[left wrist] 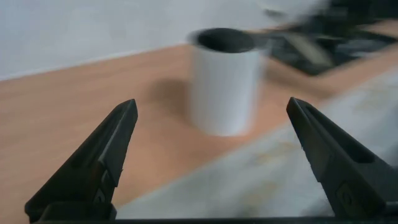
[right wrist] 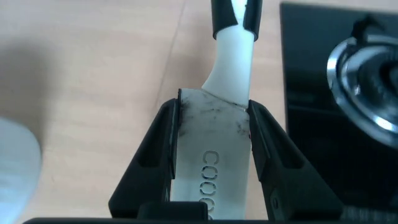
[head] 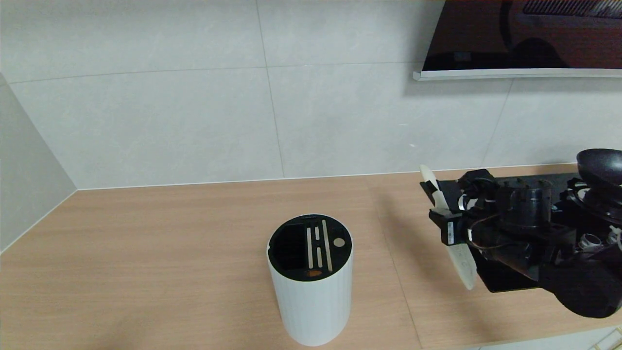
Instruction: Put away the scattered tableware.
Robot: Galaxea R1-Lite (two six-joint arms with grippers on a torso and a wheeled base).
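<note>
A white cylindrical utensil holder stands on the wooden countertop; its black top has one large opening and several narrow slots. Right of it, above the counter near the cooktop's edge, my right gripper is shut on a long white utensil with a black band, held tilted. In the right wrist view the fingers clamp the utensil's wide white part. My left gripper is open with nothing in it, low near the counter's front edge, and faces the holder.
A black cooktop with a burner and a dark pot sits at the right. A range hood hangs above it. A tiled wall closes the back and left side. Bare counter lies around the holder.
</note>
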